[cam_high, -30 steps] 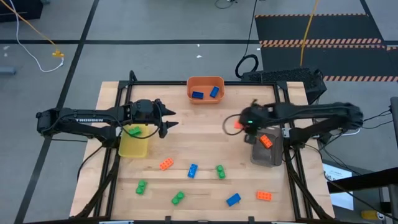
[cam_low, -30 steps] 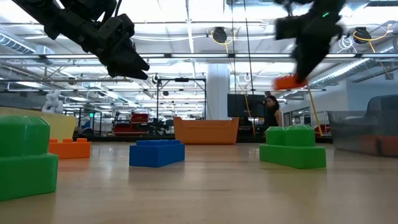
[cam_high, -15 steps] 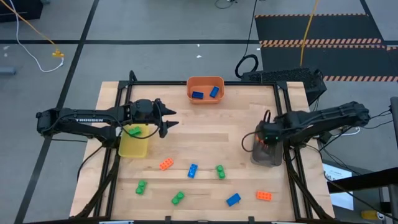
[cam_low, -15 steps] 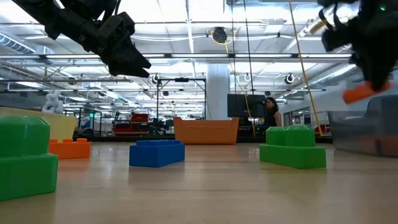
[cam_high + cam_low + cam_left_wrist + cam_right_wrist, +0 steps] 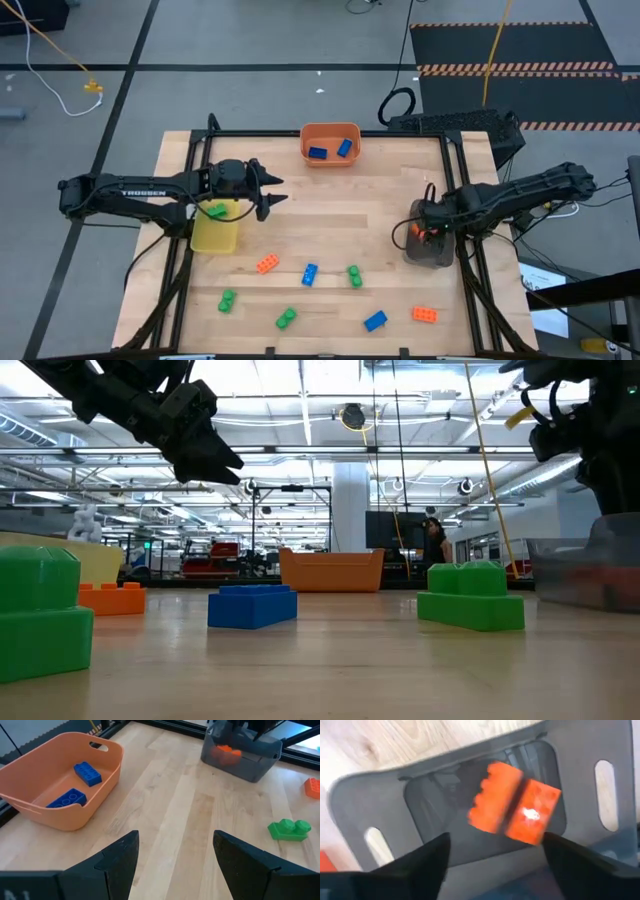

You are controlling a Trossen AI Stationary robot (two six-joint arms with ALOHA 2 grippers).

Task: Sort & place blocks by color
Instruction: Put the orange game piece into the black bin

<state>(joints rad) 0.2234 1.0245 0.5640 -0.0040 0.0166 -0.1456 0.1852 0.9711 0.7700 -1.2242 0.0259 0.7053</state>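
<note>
So the right gripper (image 5: pixel 424 229) has swung over from mid-table and now sits above the grey bin (image 5: pixel 430 250) at right, fingers apart, orange blocks (image 5: pixel 514 809) lying inside. Left gripper (image 5: pixel 272 188) hasn't budged by the yellow bin (image 5: pixel 214 238), jaws apart too

My counter (image 5: pixel 330 200) is pale wood with a smooth, matt grain. The blocks (image 5: pixel 309 274) look like glossy moulded plastic. The orange bin (image 5: pixel 60 785) and grey bin (image 5: pixel 470 795) are smooth, satin plastic. My tools' fingers (image 5: pixel 117 862) are matt black.
</note>
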